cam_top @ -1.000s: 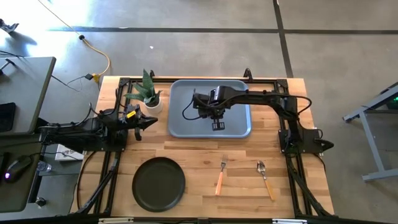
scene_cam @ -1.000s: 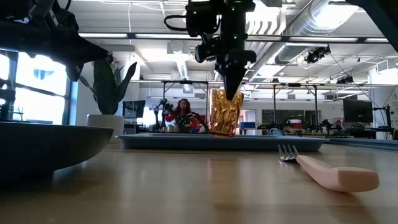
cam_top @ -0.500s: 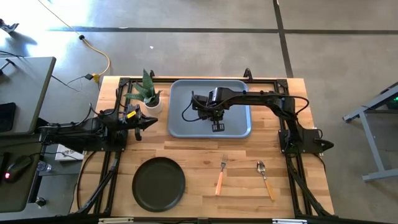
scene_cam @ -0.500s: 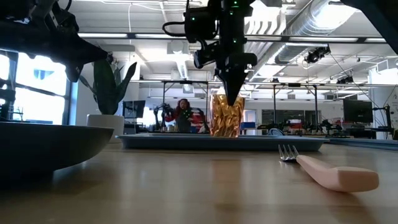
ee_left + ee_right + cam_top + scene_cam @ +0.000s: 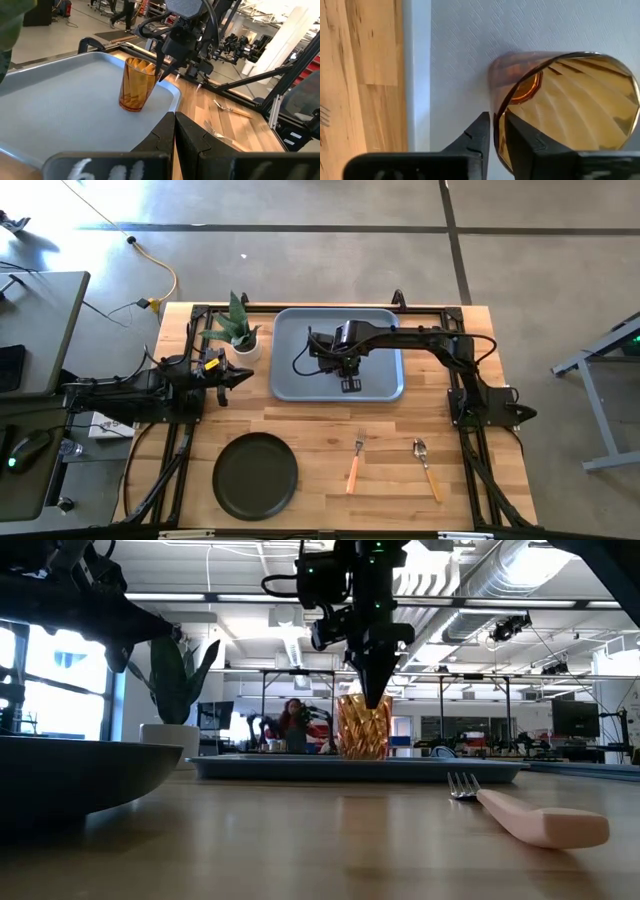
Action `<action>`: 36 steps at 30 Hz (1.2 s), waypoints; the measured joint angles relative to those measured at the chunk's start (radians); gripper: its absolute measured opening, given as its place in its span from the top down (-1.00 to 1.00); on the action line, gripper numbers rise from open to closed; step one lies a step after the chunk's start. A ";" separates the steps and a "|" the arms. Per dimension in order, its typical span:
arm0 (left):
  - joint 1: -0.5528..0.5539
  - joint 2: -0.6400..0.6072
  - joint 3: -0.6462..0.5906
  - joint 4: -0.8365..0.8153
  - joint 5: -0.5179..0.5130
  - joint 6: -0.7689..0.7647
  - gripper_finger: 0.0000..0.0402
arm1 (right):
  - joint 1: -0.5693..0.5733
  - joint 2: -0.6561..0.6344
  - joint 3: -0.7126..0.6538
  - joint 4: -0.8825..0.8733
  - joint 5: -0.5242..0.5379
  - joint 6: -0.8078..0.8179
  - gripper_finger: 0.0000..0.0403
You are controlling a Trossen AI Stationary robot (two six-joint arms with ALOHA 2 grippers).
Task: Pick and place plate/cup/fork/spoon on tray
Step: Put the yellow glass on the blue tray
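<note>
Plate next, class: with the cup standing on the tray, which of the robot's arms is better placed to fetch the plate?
Probably the left. The left gripper waits free beside the plant on the left half of the table, while the right gripper is over the tray, opening around the cup rim.

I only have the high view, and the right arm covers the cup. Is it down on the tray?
Observer: Yes. In the low view the cup stands upright with its base on the tray.
Operator: Is it released?
Observer: Yes, just now. The right wrist view shows the right gripper opening around the cup's wall at the rim, one finger inside and one outside.
Operator: And my other arm?
Observer: Its own wrist view shows the left gripper shut on nothing, facing the tray from beside it.
</note>
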 joint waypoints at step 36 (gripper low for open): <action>0.000 0.434 0.486 -0.139 -0.103 0.393 0.98 | 0.090 -0.170 0.000 0.077 0.270 0.277 0.69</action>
